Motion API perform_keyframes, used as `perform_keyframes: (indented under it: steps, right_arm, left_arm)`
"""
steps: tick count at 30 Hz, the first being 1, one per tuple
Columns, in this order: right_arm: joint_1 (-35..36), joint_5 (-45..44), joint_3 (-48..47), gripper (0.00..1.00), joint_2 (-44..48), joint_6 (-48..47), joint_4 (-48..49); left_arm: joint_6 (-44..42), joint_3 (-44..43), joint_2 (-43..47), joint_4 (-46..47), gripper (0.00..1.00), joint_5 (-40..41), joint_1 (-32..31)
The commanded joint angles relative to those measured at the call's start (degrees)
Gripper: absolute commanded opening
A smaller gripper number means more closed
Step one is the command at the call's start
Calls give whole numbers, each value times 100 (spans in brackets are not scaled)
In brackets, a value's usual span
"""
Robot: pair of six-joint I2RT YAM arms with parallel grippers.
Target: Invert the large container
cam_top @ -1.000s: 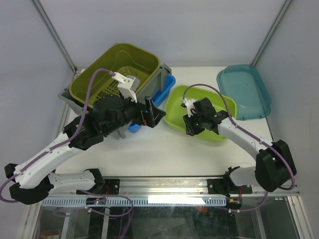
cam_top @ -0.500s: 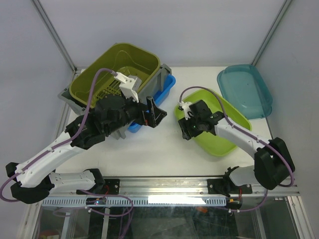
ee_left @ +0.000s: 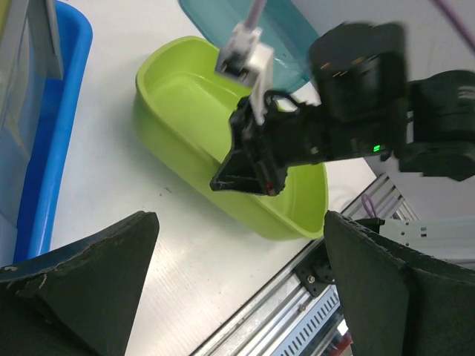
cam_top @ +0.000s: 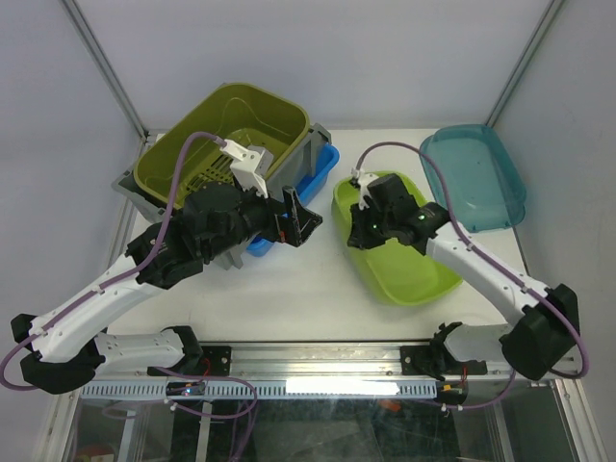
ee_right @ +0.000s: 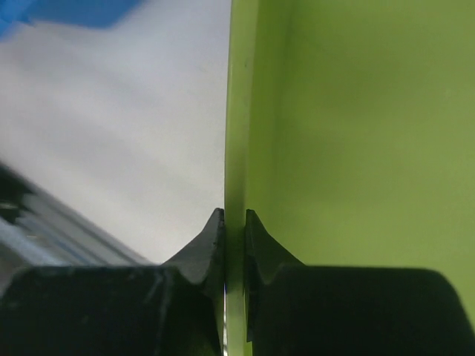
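The large container (cam_top: 132,184) is the lime-green tub right of the middle of the table (cam_top: 289,289). It stands mouth up, with its long axis running from far left to near right in the top view. Most of it shows, with its open inside, and its underside is out of sight. A blue tub (cam_top: 323,169) lies to its left. The left gripper (cam_top: 296,219) hangs just beside the tub, fingers spread wide around nothing. The right gripper (cam_top: 361,226) pinches the rim of the lime-green tub (cam_top: 409,269); whether that tub is lifted is unclear. A teal lid (cam_top: 476,178) lies far right. The table is white, with pale walls behind and a metal rail (cam_top: 318,358) along its near edge.
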State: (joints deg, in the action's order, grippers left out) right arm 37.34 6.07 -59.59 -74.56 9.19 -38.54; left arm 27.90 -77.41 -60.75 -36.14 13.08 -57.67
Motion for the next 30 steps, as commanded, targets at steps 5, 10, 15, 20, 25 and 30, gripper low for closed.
perform_keyframes:
  steps: [5,10,15,20,25,30]
  right_arm:
    - [-486,1867,-583,0,906,2820,1050]
    - [-955,2665,155,0,1578,4501,3007]
    - [-1594,3175,1078,0,1881,6399,4860]
    - [-2024,3335,2245,0,1715,8404,7488]
    - [-2383,3459,2815,0,1631,9033,8360]
    - [-3092,3861,3349,0,1957,9080,8267]
  left_arm:
    - [-61,-441,53,316,99,-164,10]
    - [-124,-536,130,325,99,-97,10]
    - [-169,-608,160,332,99,-71,10]
    - [-145,-602,147,341,99,-106,10]
    - [-124,-565,101,349,99,-164,10]
    - [-140,-582,11,362,99,-217,10]
